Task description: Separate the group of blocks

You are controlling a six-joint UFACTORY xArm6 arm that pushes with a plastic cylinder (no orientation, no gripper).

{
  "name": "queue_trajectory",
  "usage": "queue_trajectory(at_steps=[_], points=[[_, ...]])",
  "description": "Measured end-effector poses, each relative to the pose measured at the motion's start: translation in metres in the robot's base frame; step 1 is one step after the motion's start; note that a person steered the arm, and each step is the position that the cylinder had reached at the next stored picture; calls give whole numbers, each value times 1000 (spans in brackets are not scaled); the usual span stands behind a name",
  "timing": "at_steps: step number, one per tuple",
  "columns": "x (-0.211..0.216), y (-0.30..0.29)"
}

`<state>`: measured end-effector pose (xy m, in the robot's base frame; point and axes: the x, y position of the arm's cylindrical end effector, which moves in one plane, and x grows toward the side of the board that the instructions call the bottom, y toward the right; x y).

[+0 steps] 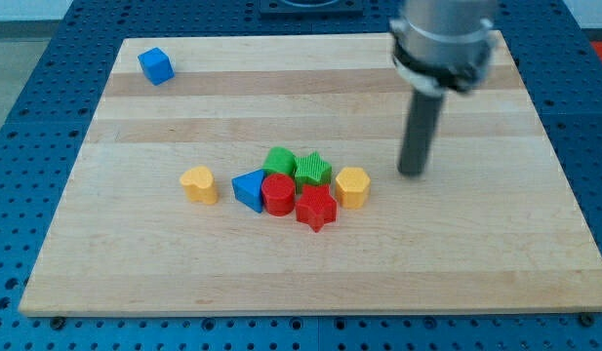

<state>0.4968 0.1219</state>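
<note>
- My tip [411, 173] sits on the wooden board [496, 263], off to the view's right of the cluster and apart from every block. It's just a plain rod with no jaws, so there's nothing to open or close and it isn't holding anything.
- Nearest block to my tip is the yellow hexagon-ish block [351, 185], at the right end of the group with a clear gap between it and the rod.
- Touching that one on its left is the red star [316, 208], which sticks out toward the view's bottom.
- Next in is the green star [313, 169] on the top side, with the green block [279, 161] right beside it (shape's hard to call, roundish maybe).
- Red cylinder [277, 194] sits in the middle of the pack, pressed against the blue triangle [249, 187] on its left.
- That makes 6 in the huddle: 2 red, 2 green, 1 blue, 1 yellow.
- The yellow heart [199, 183] stands a bit apart to the view's left, not touching the blue triangle.
- The blue cube [155, 65] is way off alone in the top-left corner.
- Total count: 8 blocks, 2 of each colour.
</note>
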Motion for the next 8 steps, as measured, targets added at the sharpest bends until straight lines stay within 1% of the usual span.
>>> queue_trajectory(at_steps=[1,2,3,4,6,7,8], points=[[33,-2],[78,-39],[98,-79],[86,-115],[84,-145],[84,-172],[47,-175]])
